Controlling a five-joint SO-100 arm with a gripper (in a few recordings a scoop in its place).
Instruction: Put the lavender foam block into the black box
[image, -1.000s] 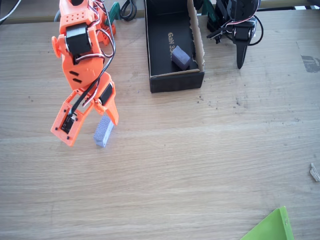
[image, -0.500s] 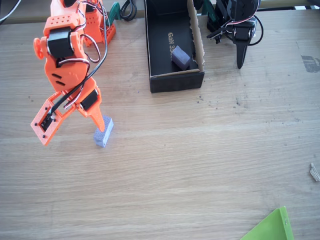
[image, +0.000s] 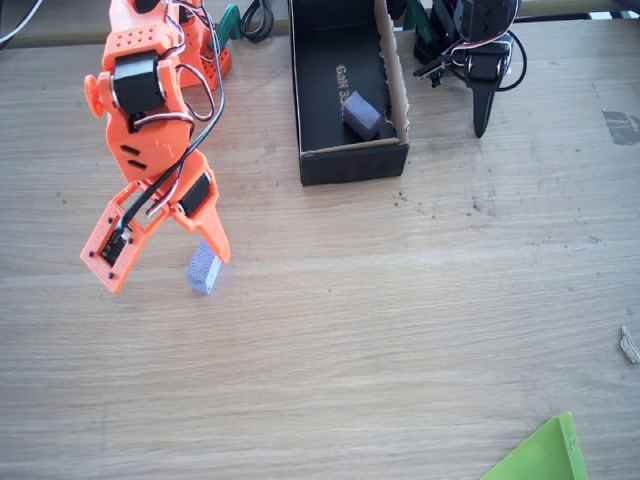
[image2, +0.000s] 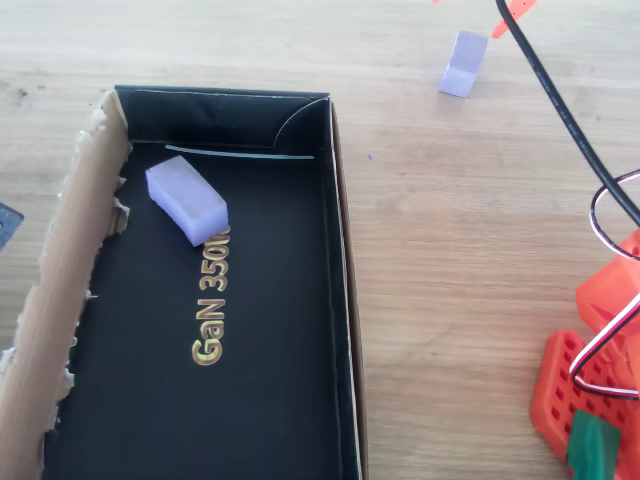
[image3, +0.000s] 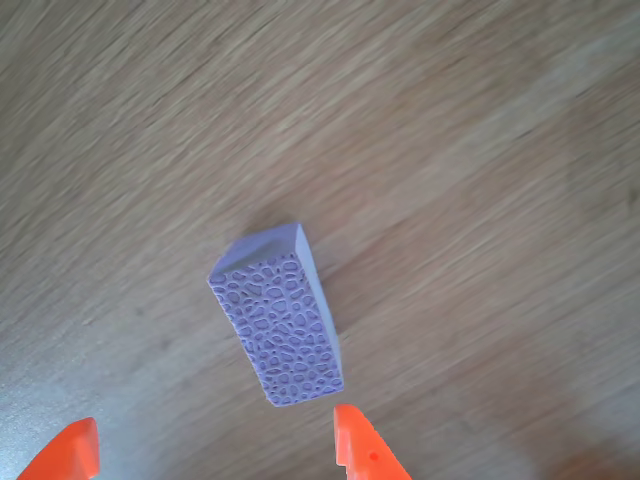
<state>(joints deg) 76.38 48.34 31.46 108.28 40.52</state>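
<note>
Open fingers poised just short of the block

In the wrist view the gripper (image3: 215, 450) stands spread and empty; the lavender foam block (image3: 282, 315) lies on the table (image3: 480, 150) just ahead, its long axis running slightly skewed between the fingertips, well apart from the black box (image: 348, 165).

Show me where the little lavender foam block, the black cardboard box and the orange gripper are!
Small pale lavender foam block (image3: 282, 315): wrist view, on its speckled top face.
Rectangular black cardboard box (image2: 270, 400): overhead view, on its bare black floor.
Orange two-finger gripper (image3: 215, 450): wrist view, midway between its fingertips.
</note>
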